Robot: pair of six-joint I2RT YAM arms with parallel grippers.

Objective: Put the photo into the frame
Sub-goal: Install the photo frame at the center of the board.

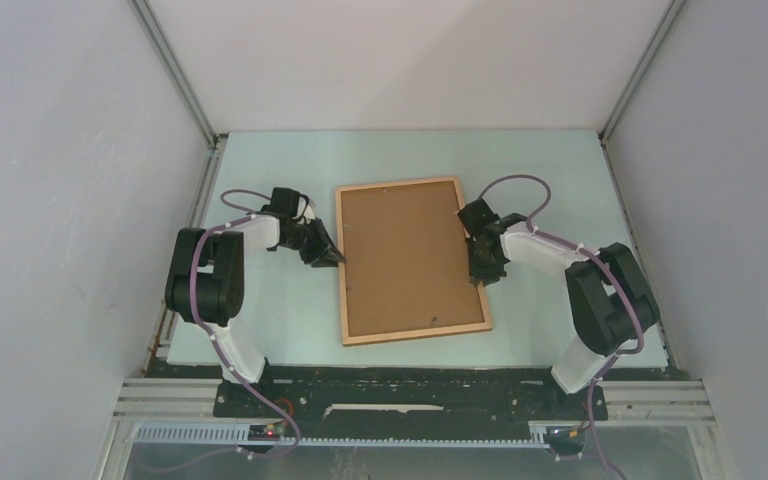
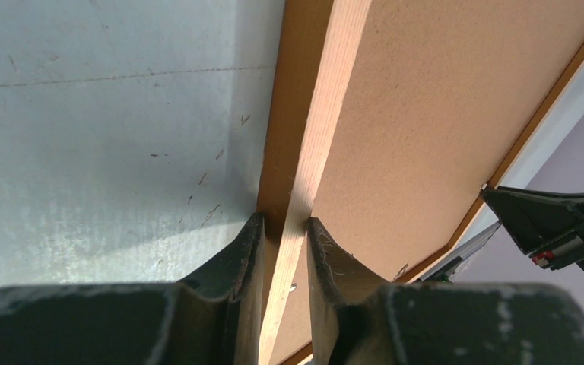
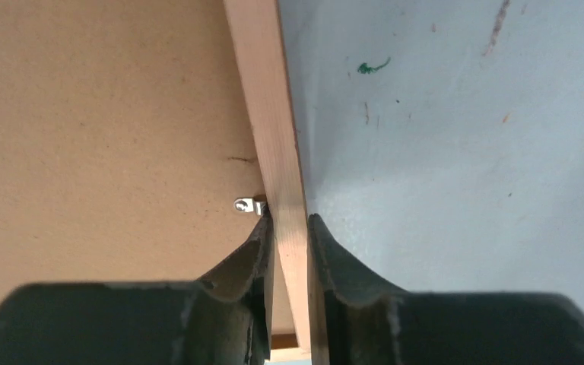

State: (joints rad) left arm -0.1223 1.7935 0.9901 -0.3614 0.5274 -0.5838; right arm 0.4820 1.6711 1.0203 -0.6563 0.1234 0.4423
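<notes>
The frame (image 1: 410, 260) lies back up in the middle of the pale table (image 1: 290, 320), its brown fibreboard panel facing the camera. My left gripper (image 1: 332, 257) is at its left rail. In the left wrist view (image 2: 284, 228) the jaws stand on either side of the light wooden rail (image 2: 312, 137). My right gripper (image 1: 480, 270) is at the right rail. In the right wrist view (image 3: 287, 224) the jaws are closed on the rail (image 3: 270, 114), beside a small metal tab (image 3: 245, 205). The photo is not in view.
Grey walls enclose the table on the left, right and back. The arm bases stand at the near edge on a black rail (image 1: 410, 395). My right gripper also shows in the left wrist view (image 2: 563, 228), across the frame.
</notes>
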